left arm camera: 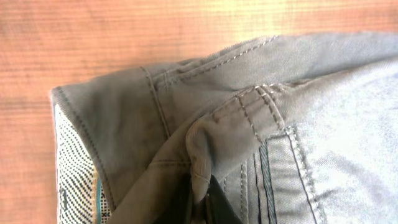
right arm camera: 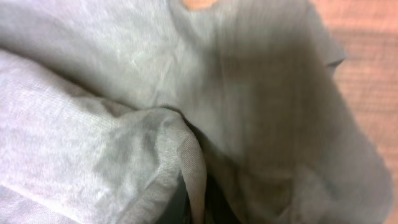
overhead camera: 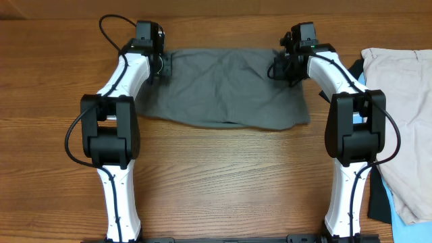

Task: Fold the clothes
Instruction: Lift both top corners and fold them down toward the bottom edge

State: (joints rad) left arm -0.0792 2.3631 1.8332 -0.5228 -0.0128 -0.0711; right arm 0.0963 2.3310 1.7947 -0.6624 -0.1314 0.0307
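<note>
The grey shorts lay flat near the desk's far edge, folded in half. The left gripper and right gripper each pinched 1 far corner. A beige garment waited at the right edge.

Bare counter lies open across the lower middle, between the left arm and right arm, and at far left. The grey shorts cover the upper middle; a beige garment crowds the right edge.

Grey shorts lie folded on the wooden desk toward 12 o'clock. The left gripper meets their 10 o'clock corner, the right gripper their 2 o'clock corner. A beige garment lies at 3 o'clock, overlapping a black piece.
</note>
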